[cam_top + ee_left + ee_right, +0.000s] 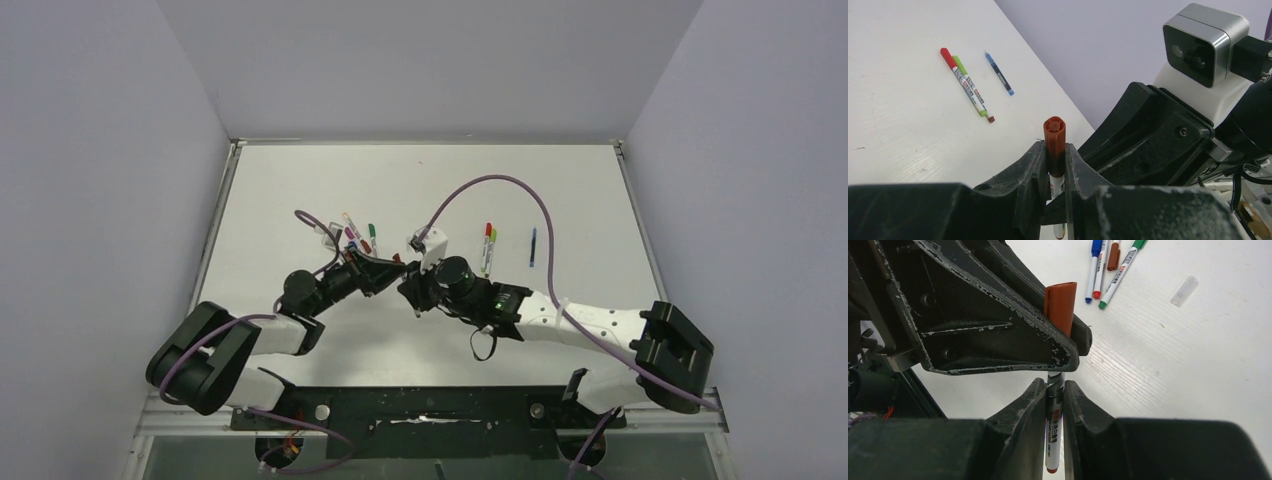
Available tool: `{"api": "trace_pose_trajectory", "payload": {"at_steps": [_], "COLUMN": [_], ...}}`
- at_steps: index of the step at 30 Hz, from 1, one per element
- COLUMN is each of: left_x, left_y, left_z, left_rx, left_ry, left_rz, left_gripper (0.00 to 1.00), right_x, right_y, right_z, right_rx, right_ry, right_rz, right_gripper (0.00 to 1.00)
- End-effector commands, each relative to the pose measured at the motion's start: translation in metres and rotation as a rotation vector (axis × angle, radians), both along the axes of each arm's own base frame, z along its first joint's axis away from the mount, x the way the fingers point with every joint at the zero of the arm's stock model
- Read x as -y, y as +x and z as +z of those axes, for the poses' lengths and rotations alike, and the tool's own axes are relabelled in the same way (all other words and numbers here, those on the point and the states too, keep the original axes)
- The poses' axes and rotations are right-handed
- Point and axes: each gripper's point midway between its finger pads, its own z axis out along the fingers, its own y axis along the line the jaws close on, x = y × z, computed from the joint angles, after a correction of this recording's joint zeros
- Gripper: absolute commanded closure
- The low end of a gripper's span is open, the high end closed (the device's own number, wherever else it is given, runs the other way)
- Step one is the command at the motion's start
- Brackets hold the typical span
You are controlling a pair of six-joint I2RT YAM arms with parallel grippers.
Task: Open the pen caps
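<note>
Arms meet above mid-desk (560, 190) in the top view, left end effector (393, 268) and right end effector (412, 290) nose to nose, loose pens (488, 245) nearby, edges well apart. Left wrist view: left end effector clamps a red-brown cap (1054, 132). Right wrist view: right end effector pinches its white barrel (1053, 437). The pen looks light, stiff and slick; a straight pull apart seems best.

White table (420, 180) at centre, surface finely ribbed. Pale lilac walls (100, 150) enclose it at 9, 12 and 3 o'clock. Metal rail (680, 422) along 6 o'clock edge.
</note>
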Motion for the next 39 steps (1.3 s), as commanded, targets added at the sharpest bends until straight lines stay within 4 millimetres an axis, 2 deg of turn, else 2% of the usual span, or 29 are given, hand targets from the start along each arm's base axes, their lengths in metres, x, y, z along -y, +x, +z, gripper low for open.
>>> {"api": "trace_pose_trajectory", "payload": {"at_steps": [1,6,14,17,20,23,24,27,32,39], "left_x": [-0.024,-0.031,-0.043,-0.044,-0.044,-0.043,-0.043,-0.042,-0.042,-0.039], "left_y": [0.027,0.027,0.027,0.029,0.032,0.034,0.034,0.035,0.037,0.038], "left_z": [0.046,0.047,0.047,0.045,0.044,0.041,0.041,0.039,0.035,0.033], "left_rx": [0.132,0.122,0.118,0.115,0.111,0.106,0.104,0.102,0.096,0.092], "left_ry": [-0.103,-0.131,-0.153,-0.142,-0.13,-0.115,-0.112,-0.104,-0.09,-0.092], "left_rz": [0.179,0.193,0.229,0.24,0.248,0.254,0.254,0.257,0.26,0.248], "left_gripper": [0.89,0.89,0.89,0.89,0.89,0.89,0.89,0.89,0.89,0.89], "right_x": [0.0,0.009,-0.005,-0.001,0.012,0.035,0.041,0.071,0.14,0.223], "right_y": [-0.055,-0.061,-0.087,-0.085,-0.075,-0.048,-0.038,-0.004,0.059,0.123], "right_z": [-0.026,-0.04,-0.039,-0.034,-0.027,-0.015,-0.005,0.004,0.018,0.033], "right_rx": [-0.119,-0.102,-0.144,-0.131,-0.099,-0.039,-0.02,-0.006,-0.001,-0.067], "right_ry": [-0.033,-0.137,-0.071,-0.073,-0.121,-0.224,-0.245,-0.333,-0.413,-0.344], "right_rz": [0.132,0.05,0.139,0.115,0.05,-0.093,-0.143,-0.296,-0.56,-0.746], "right_gripper": [1.0,1.0,1.0,1.0,1.0,1.0,1.0,1.0,1.0,0.98]}}
